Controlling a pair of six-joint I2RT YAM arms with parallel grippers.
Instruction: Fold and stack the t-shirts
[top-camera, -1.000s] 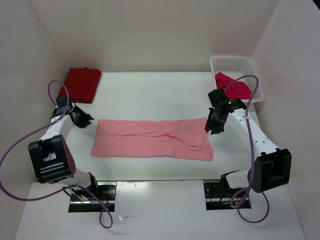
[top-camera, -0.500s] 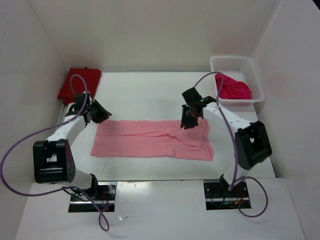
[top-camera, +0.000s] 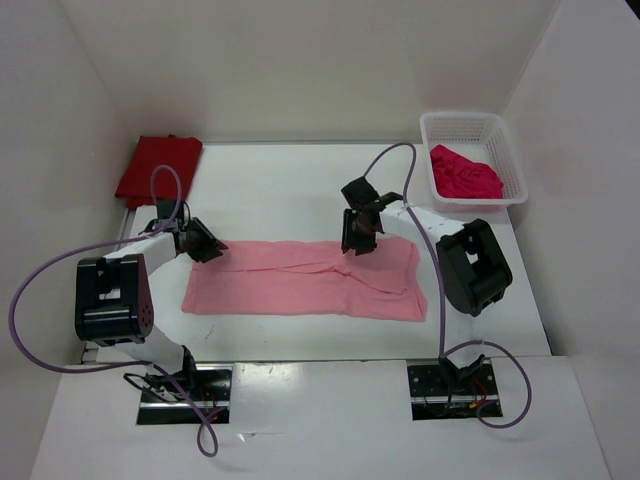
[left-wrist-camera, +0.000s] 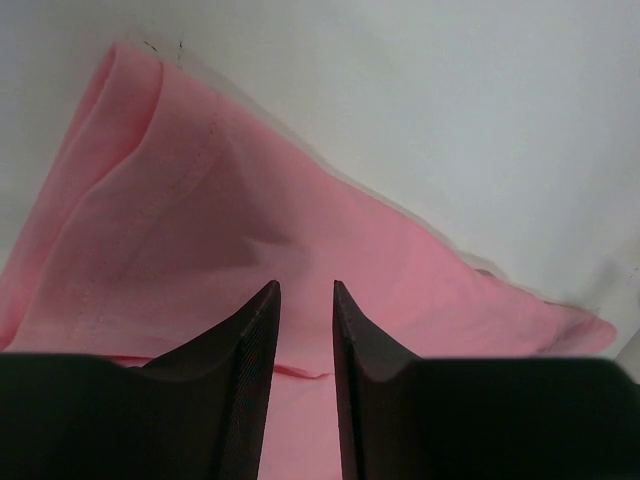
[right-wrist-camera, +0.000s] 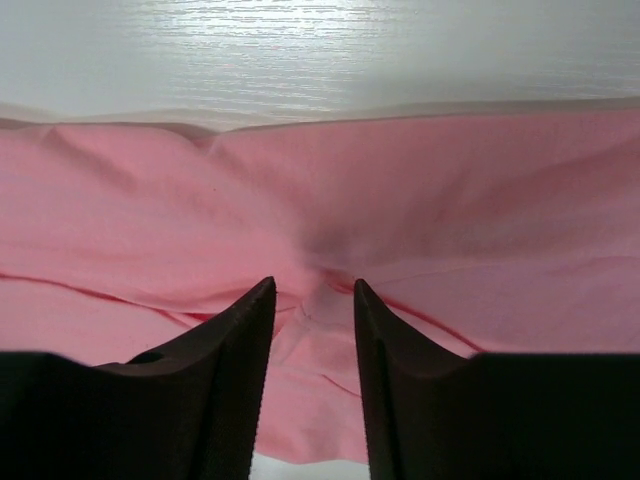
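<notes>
No text, label, brand, number or sign can be read anywhere in these views, tbh.

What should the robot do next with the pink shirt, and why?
Probably pinch both shut. The left end effector sits at the far left corner of the light pink t-shirt. The right end effector is at its far edge, nearer the middle. Each has its jaws apart over the cloth. Nothing looks gripped yet, so closing should come before any lift or fold.
</notes>
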